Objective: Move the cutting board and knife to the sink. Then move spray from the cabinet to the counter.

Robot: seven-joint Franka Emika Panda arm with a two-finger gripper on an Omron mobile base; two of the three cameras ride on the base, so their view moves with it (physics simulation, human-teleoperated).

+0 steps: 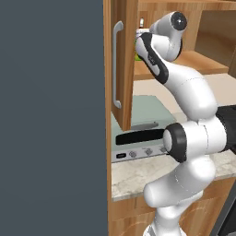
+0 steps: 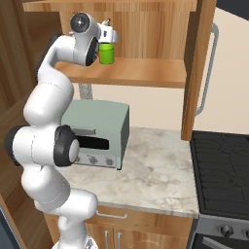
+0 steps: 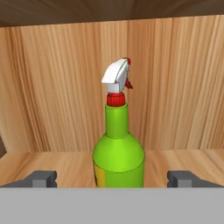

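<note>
Spray (image 3: 118, 148) standing upright on the cabinet (image 2: 131, 73) shelf, sitting centred ahead of the gripper's (image 3: 113, 178) fingertips (image 3: 43, 178). Jaws gaping wide, still short of the bottle, touching nothing.

A rendered home kitchen. A marbled stone surface (image 2: 160, 170) on a wooden base carries a pale green toaster oven (image 2: 99, 133), with a black stovetop (image 2: 221, 170) just beside it. Above hangs an open wooden wall cabinet (image 2: 146, 73) with shelves and a door with a silver bar handle (image 1: 116, 64).
</note>
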